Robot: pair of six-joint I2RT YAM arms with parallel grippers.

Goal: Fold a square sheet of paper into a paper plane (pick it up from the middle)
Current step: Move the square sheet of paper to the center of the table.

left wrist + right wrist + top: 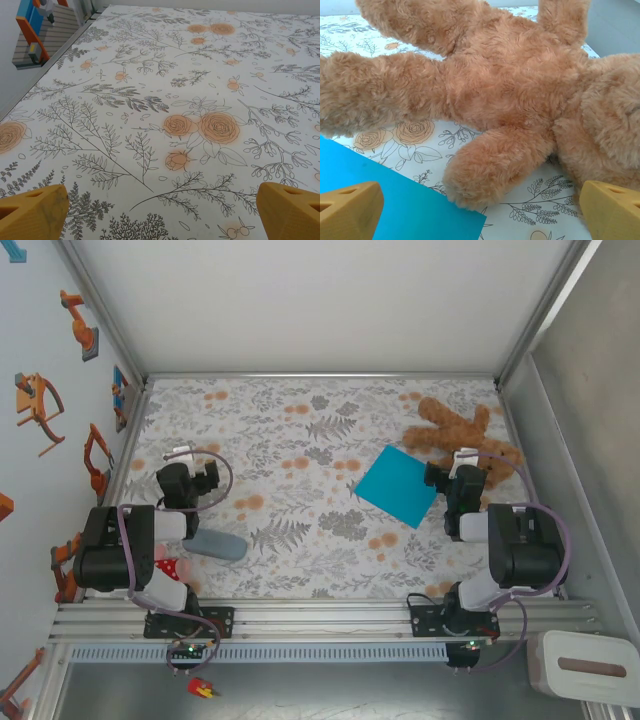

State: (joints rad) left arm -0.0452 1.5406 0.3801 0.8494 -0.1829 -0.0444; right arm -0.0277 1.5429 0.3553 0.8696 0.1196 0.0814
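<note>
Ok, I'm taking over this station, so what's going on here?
Nothing is held yet. The square sheet of paper lies flat and unfolded on the floral table, beside a brown teddy bear. The right pincer hangs open by the sheet's corner and the bear. The left pincer is open too, above the table. No fold has been made.

My two arms (pixel 112 545) are black with silver links, looped lilac cables (pixel 230 476), and orange-yellow wedge fingers (pixel 30 215).

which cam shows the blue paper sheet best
The top external view: the whole square sheet of paper lies flat and unfolded there, beside the teddy bear. The right wrist view catches one corner of it.
</note>
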